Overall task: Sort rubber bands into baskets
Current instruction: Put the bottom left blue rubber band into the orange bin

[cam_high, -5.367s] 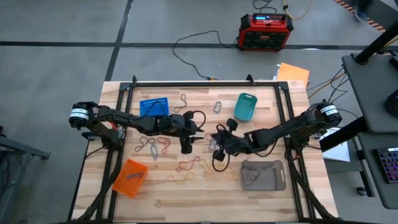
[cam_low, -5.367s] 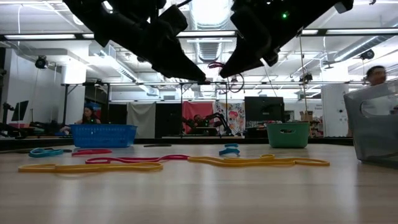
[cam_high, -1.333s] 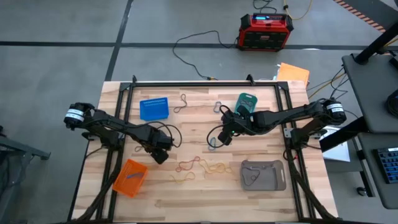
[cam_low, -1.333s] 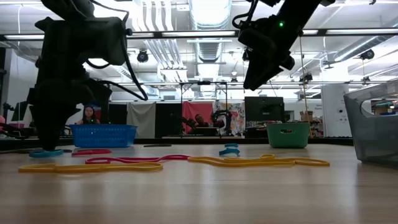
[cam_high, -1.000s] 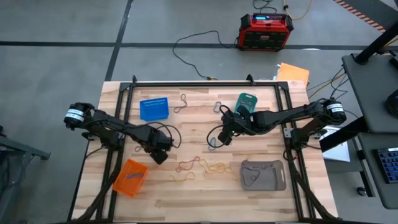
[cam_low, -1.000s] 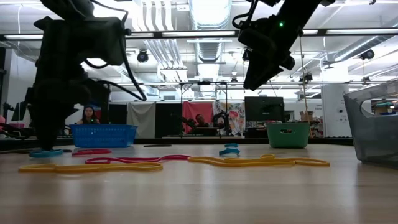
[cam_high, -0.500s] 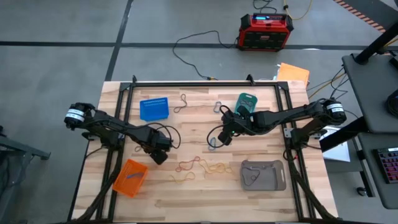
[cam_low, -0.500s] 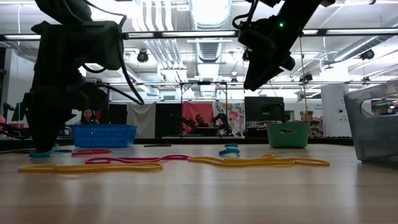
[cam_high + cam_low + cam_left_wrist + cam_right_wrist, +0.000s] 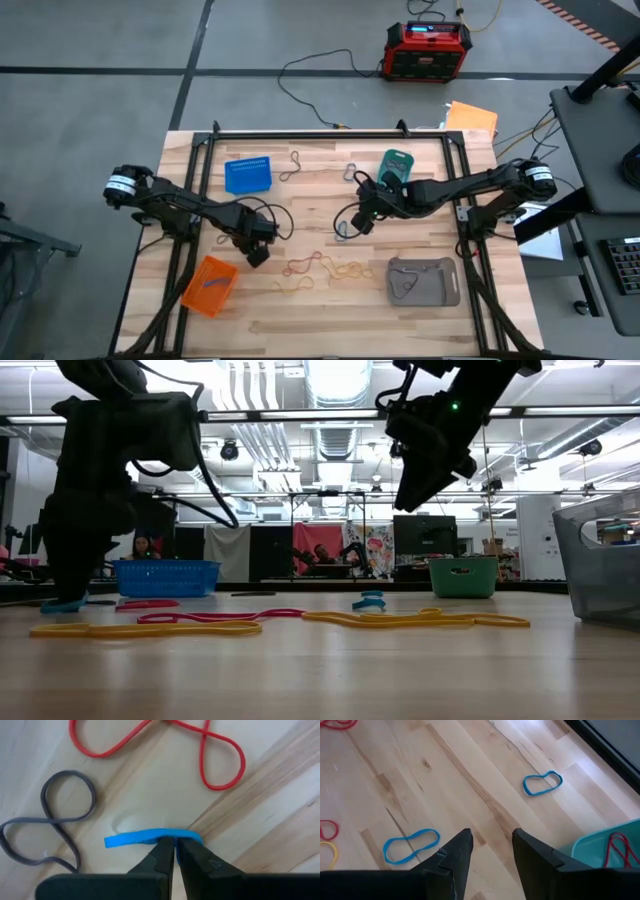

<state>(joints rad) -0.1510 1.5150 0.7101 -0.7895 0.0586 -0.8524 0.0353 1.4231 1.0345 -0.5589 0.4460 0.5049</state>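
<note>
Left gripper (image 9: 175, 851) jaws are clamping a blue rubber band (image 9: 131, 839) flat on the bench (image 9: 280, 810); advise lifting straight, clear of the neighbouring grey band (image 9: 47, 820). Right gripper (image 9: 490, 850) is hovering, jaws apart.

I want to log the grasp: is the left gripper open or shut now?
Shut. In the left wrist view the left gripper has its fingers pinched together on the blue rubber band lying on the table.

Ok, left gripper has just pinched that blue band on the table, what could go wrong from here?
The left gripper holds only a thin edge of the blue rubber band, so it may slip out on the lift. A grey band and a red band lie close by; a dragged or stretched blue band could snag or flick them. The blue basket is some way off across the table, leaving plenty of travel in which to drop it.
</note>
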